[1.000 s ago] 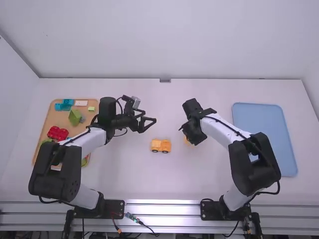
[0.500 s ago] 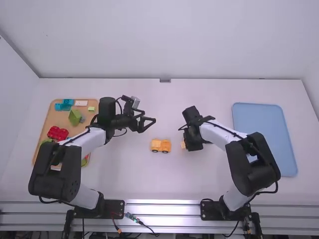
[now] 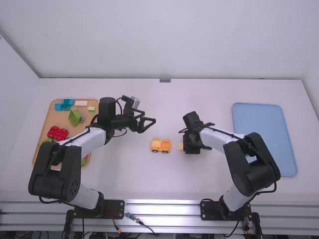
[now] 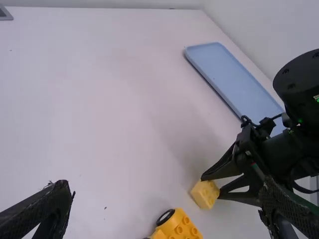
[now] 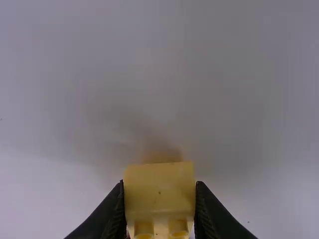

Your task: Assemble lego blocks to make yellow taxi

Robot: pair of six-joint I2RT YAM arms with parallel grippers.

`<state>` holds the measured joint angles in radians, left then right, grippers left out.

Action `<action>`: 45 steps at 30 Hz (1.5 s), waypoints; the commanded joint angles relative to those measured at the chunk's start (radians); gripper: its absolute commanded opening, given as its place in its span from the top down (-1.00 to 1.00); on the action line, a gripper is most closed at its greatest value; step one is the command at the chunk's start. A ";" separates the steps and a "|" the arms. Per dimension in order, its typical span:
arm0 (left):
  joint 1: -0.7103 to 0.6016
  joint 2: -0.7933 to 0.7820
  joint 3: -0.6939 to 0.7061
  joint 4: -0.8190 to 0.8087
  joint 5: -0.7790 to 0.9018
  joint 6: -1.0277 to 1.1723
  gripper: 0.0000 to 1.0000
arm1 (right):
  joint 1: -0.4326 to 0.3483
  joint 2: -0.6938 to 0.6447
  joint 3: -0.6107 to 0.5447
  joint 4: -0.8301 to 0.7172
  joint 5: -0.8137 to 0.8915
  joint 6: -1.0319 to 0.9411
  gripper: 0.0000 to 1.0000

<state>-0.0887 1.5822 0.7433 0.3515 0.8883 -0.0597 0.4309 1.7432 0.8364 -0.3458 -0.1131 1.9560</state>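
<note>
The right gripper (image 3: pixel 184 144) is low over the table, shut on a small yellow block (image 3: pixel 181 146); in the right wrist view the block (image 5: pixel 159 194) sits between the fingertips of the right gripper (image 5: pixel 159 206). Just left of it, the wheeled orange-yellow block piece (image 3: pixel 161 145) rests on the table, apart from the held block. The left gripper (image 3: pixel 148 122) stands open above and behind that piece, holding nothing. In the left wrist view, the left gripper (image 4: pixel 167 211) has widely parted fingers, with the studded wheeled piece (image 4: pixel 178 227) between and beyond them.
At the left, a wooden tray (image 3: pixel 50 125) holds red blocks (image 3: pixel 58 133), a green piece (image 3: pixel 75 117), blue blocks (image 3: pixel 64 105) and others, partly under the left arm. A blue tray (image 3: pixel 264 134) lies at the right, beside the right arm.
The right gripper has shifted toward the camera and slightly left with the yellow block, turning so the block now faces the wheeled piece. The left arm has kept almost still.
</note>
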 commanded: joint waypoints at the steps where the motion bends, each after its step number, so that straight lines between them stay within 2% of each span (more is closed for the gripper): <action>1: 0.008 0.004 0.015 -0.003 0.011 -0.003 -0.98 | -0.014 0.003 -0.020 0.003 -0.003 0.008 0.12; 5: 0.008 0.004 0.015 -0.003 0.011 -0.003 -0.98 | -0.026 0.003 -0.021 0.012 -0.026 -0.032 -0.25; 7: 0.008 0.004 0.015 -0.003 0.011 -0.003 -0.98 | -0.033 0.003 -0.019 0.030 -0.045 -0.079 -0.37; 10: 0.009 0.004 0.015 -0.003 0.011 -0.003 -0.98 | -0.042 0.003 -0.005 0.024 -0.055 -0.136 -0.41; 14: 0.010 0.004 0.015 -0.002 0.008 -0.003 -0.98 | -0.062 0.003 0.037 -0.022 -0.082 -0.256 -0.57; 20: 0.010 0.004 0.015 0.001 0.008 -0.003 -0.98 | -0.104 0.003 0.137 -0.179 -0.142 -0.493 -0.79; 24: 0.010 0.004 0.015 -0.004 0.008 0.008 -0.98 | -0.136 0.003 0.206 -0.233 -0.192 -0.756 -0.99; 26: 0.010 0.004 0.015 -0.004 0.009 0.008 -0.98 | -0.153 0.003 0.230 -0.245 -0.218 -0.972 -0.99; 29: 0.010 0.004 0.015 -0.003 0.015 0.046 -0.98 | -0.176 0.003 0.253 -0.226 -0.281 -1.440 -1.00; 30: 0.010 0.004 0.015 -0.004 0.018 0.061 -0.98 | -0.178 0.003 0.254 -0.226 -0.291 -1.488 -0.99; 32: 0.010 0.004 0.015 -0.004 0.020 0.106 -0.98 | -0.183 0.003 0.258 -0.242 -0.315 -1.763 -0.99; 35: 0.010 0.003 0.015 -0.017 0.020 0.159 -0.98 | -0.182 0.003 0.251 -0.242 -0.208 -1.905 -0.99; 37: 0.010 0.003 0.015 -0.035 0.020 0.197 -0.98 | -0.185 0.003 0.247 -0.238 -0.063 -2.006 -0.99; 38: 0.010 0.003 0.015 -0.053 0.034 0.232 -0.98 | -0.190 0.003 0.245 -0.253 0.009 -2.033 -0.99; 40: 0.010 0.003 0.015 -0.068 0.070 0.281 -0.98 | -0.190 0.003 0.244 -0.261 0.044 -2.031 -0.99; 43: 0.010 0.003 0.015 -0.117 0.187 0.433 -0.98 | -0.189 0.003 0.241 -0.226 -0.030 -2.205 -0.99; 45: 0.010 0.003 0.015 -0.168 0.221 0.546 -0.98 | -0.189 0.002 0.222 -0.148 -0.223 -2.451 -0.99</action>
<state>-0.0879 1.5822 0.7433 0.1982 1.0138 0.3172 0.2417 1.7432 1.0721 -0.5133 -0.2054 -0.1993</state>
